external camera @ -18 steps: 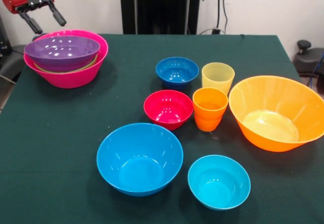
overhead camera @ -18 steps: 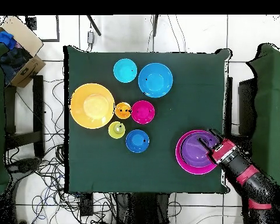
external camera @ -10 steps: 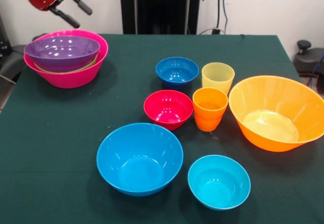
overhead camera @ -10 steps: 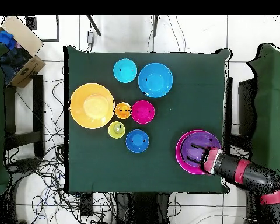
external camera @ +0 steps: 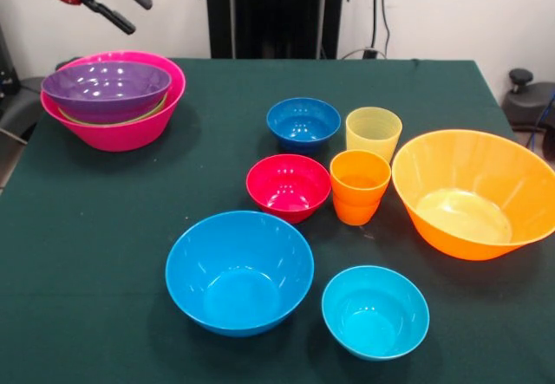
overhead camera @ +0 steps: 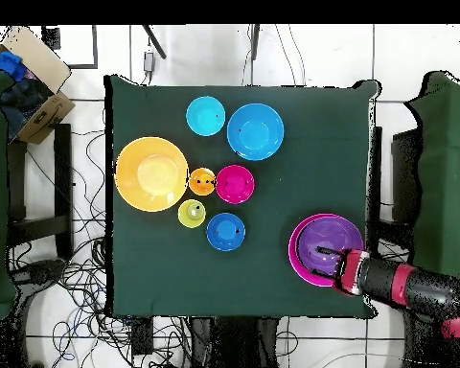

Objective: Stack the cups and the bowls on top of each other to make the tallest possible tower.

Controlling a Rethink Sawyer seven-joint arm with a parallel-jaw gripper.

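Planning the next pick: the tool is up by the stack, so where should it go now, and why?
Probably swing the open, empty tool toward the glossy sky blue plastic bowl. It stands alone on the table and looks like the next size to nest in the purple bowl inside the large pink bowl.

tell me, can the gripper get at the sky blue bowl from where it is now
Probably yes. The gripper is open, empty and raised above the pink stack, and the sky blue bowl sits alone with nothing inside it.
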